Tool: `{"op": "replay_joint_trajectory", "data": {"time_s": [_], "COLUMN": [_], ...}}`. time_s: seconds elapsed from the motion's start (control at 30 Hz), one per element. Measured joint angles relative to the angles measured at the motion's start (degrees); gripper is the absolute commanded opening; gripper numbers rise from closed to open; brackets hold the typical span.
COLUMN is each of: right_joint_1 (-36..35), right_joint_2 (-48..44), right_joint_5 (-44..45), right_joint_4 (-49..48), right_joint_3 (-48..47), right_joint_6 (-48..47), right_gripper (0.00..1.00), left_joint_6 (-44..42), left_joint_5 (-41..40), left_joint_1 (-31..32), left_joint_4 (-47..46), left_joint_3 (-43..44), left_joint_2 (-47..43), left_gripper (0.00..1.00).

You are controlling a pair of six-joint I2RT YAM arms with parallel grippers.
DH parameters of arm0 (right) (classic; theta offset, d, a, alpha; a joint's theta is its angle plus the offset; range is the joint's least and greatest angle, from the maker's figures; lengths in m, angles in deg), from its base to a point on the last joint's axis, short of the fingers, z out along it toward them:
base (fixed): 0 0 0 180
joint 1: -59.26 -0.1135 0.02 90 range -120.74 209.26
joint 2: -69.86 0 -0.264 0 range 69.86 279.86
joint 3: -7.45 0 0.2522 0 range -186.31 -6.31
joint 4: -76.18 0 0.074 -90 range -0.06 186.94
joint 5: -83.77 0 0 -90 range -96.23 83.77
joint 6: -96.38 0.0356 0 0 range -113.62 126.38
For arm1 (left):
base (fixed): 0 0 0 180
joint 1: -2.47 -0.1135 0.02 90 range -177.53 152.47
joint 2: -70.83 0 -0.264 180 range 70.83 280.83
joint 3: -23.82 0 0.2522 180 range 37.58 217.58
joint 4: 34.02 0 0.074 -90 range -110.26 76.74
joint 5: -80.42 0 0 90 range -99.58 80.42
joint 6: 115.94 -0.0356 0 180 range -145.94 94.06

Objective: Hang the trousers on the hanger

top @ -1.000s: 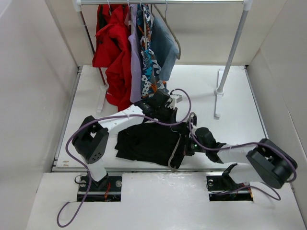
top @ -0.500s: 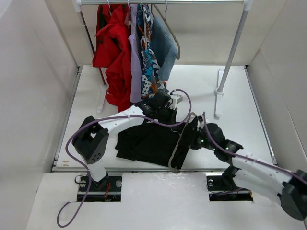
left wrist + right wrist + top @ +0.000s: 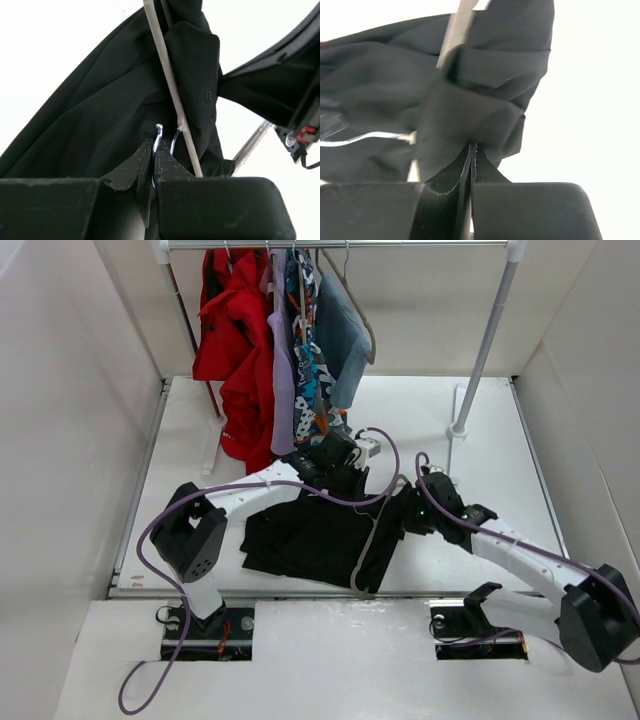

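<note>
The black trousers (image 3: 305, 535) lie crumpled on the white table, draped over the thin grey-beige hanger (image 3: 372, 540). The hanger's bar runs diagonally across them. My left gripper (image 3: 343, 468) is at the garment's back edge. In the left wrist view it (image 3: 154, 145) is shut on the hanger's wire hook (image 3: 159, 131), with the bar (image 3: 170, 80) crossing the trousers (image 3: 100, 100). My right gripper (image 3: 410, 516) is at the trousers' right end. In the right wrist view its jaws (image 3: 471, 146) are pinched shut on a bunched fold of the trousers (image 3: 485, 95) beside the hanger bar (image 3: 456, 27).
A clothes rail at the back left carries red (image 3: 235, 330), lilac, patterned and blue-grey (image 3: 340, 335) clothes that hang down close to my left arm. The rail's right post (image 3: 484, 345) and its foot (image 3: 453, 455) stand behind my right arm. White walls close in both sides.
My right arm has swung out and round, and its gripper has shifted back along the trousers' right end and shut on the fabric. The left gripper has kept its hold on the hook.
</note>
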Motion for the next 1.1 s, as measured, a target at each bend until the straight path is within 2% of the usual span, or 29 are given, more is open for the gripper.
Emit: {"op": "replay_joint_trajectory", "data": {"time_s": [0.13, 0.23, 0.5, 0.67, 0.87, 0.93, 1.03, 1.1], "right_joint_1": [2.3, 4.6, 8.3, 8.6, 8.8, 8.7, 8.6, 8.3], "right_joint_2": [2.4, 4.8, 19.5, 27.6, 35.2, 36.2, 36.0, 34.1], "right_joint_5": [-0.4, -2.2, -10.5, -15.6, -18.4, -19.0, -19.2, -19.1], "right_joint_4": [-1.0, -6.1, -28.8, -47.9, -67.1, -70.6, -70.4, -66.2], "right_joint_3": [-0.7, -0.4, 4.9, 7.5, 10.8, 11.6, 11.5, 10.9], "right_joint_6": [-1.6, -2.6, -2.2, 1.0, 6.2, 6.9, 6.6, 5.5], "right_gripper": [0.0, 0.0, 0.0, 0.0, 0.0, 0.0, 0.0, 0.07], "left_joint_6": [-0.5, -0.7, -4.7, -9.3, -12.8, -13.7, -14.2, -13.7], "left_joint_5": [-0.4, -0.7, -2.6, -3.1, 1.1, 2.4, 3.2, 3.2], "left_joint_1": [0.0, 0.2, 2.0, 3.1, 4.2, 4.5, 4.8, 4.9], "left_joint_4": [0.1, 0.2, 1.3, 2.0, 0.7, 0.2, 0.0, -0.1], "left_joint_3": [0.0, 0.0, 1.5, 4.7, 7.3, 7.6, 7.6, 7.6], "left_joint_2": [0.0, 0.0, 0.0, 0.1, 1.8, 2.1, 2.1, 2.1], "left_gripper": [0.0, 0.0, 0.0, 0.0, 0.0, 0.0, 0.0, 0.0]}}
